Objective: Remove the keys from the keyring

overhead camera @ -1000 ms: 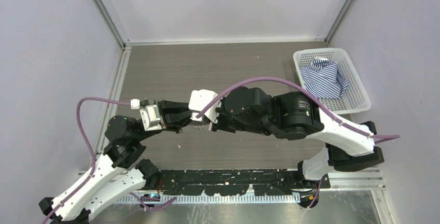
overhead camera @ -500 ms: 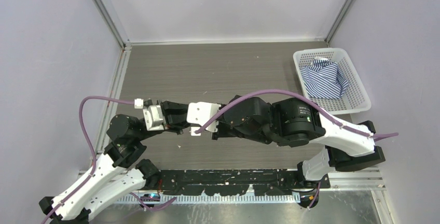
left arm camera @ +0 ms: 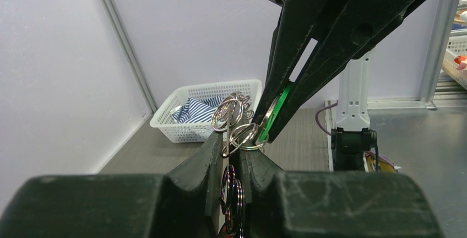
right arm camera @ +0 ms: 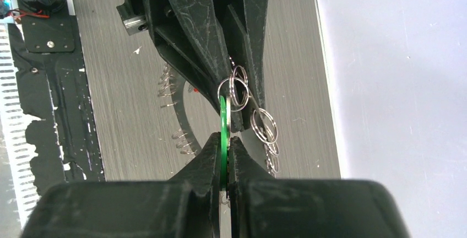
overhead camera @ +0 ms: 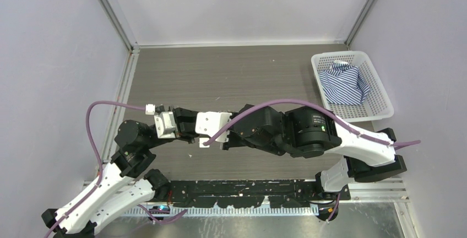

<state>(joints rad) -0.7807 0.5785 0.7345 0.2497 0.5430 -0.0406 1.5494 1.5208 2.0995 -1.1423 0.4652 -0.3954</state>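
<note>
**Above the table [overhead camera: 231,67], left of centre: two grippers, one bunch of keys**

Held in mid-air between the wrists, well clear of the wood: the keyring [left arm camera: 230,118], a cluster of linked silvery loops, pinched at its lower edge by the left gripper [left arm camera: 232,151]. Closed to a narrow slit, with wire between the pads. Opposite, the right gripper [right arm camera: 224,145], drawn almost fully together and nipping the green-headed key [right arm camera: 223,119] edge-on. Fingertips of the two close together, ring and key meeting just beyond them. Hard to tell from any view where the other silver keys hang.

Judged to be the working-off of the green key. Best done with the left clamp firm and unmoving, feeding the key's eye round the coil toward the wire's split end. Better not to pull straight away: a straight tug probably drags the whole bunch out of the left pads. Small, turning moves, then, with the key's head kept flat in the grip.
</note>
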